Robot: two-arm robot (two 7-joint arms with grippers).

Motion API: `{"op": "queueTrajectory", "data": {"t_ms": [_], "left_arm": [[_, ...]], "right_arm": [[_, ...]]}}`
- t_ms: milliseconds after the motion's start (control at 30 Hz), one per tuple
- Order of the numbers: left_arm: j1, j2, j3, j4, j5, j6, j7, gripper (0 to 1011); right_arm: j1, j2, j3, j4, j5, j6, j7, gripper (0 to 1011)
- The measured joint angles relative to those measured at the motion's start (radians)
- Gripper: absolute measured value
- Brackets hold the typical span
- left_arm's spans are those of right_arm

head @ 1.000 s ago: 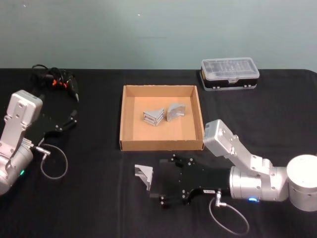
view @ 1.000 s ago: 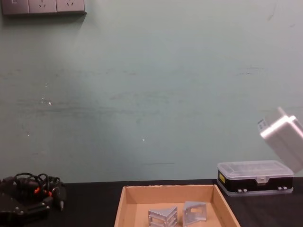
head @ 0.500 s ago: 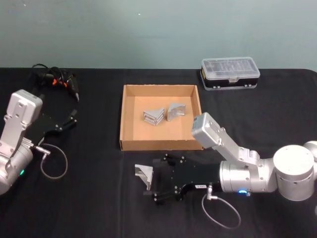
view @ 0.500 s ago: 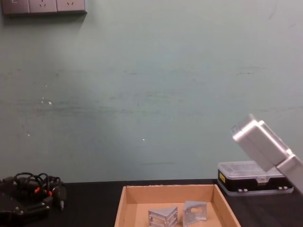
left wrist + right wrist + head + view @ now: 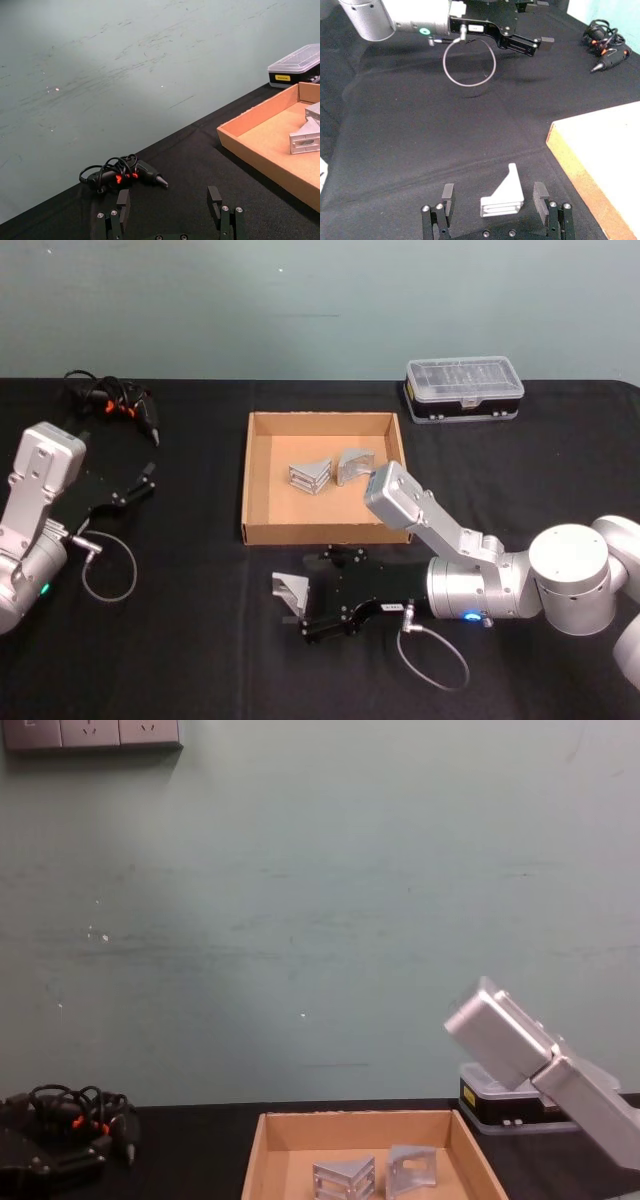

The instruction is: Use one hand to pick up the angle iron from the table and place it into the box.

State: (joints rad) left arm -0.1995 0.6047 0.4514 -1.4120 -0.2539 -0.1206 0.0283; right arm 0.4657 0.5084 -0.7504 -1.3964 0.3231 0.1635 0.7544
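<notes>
Right arm has swung leftward over the last second; right gripper [image 5: 308, 596] now sits low over the table [image 5: 190, 650], just in front of the box [image 5: 325, 533]; jaws spread wide, nothing gripped; the angle iron [image 5: 291, 589] lies on the table between the fingers, with a gap on either side in the right wrist view; two more brackets [image 5: 310, 475] lie inside the box; left gripper [image 5: 143, 483] parked near the table's left side, jaws apart, empty; plastic case [image 5: 463, 388] stands behind the box, to its right.
</notes>
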Motion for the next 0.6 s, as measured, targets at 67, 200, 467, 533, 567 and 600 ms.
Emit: {"op": "queueTrajectory", "data": {"t_ms": [67, 200, 467, 533, 567, 600], "left_arm": [[0.000, 0.000, 0.000, 0.000, 0.000, 0.000, 0.000, 1011], [0.000, 0.000, 0.000, 0.000, 0.000, 0.000, 0.000, 1011], [0.000, 0.000, 0.000, 0.000, 0.000, 0.000, 0.000, 1012], [0.000, 0.000, 0.000, 0.000, 0.000, 0.000, 0.000, 1011], [0.000, 0.000, 0.000, 0.000, 0.000, 0.000, 0.000, 1011], [0.000, 0.000, 0.000, 0.000, 0.000, 0.000, 0.000, 1011]], "right_arm": [[0.002, -0.005, -0.003, 0.009, -0.003, 0.004, -0.006, 1002], [0.004, -0.009, -0.005, 0.017, -0.006, 0.007, -0.010, 1002], [0.008, -0.021, -0.008, 0.039, -0.014, 0.013, -0.017, 1002], [0.009, -0.023, -0.008, 0.043, -0.015, 0.013, -0.018, 1002], [0.010, -0.025, -0.009, 0.048, -0.017, 0.013, -0.019, 1002], [0.011, -0.026, -0.009, 0.050, -0.018, 0.013, -0.019, 1002]]}}
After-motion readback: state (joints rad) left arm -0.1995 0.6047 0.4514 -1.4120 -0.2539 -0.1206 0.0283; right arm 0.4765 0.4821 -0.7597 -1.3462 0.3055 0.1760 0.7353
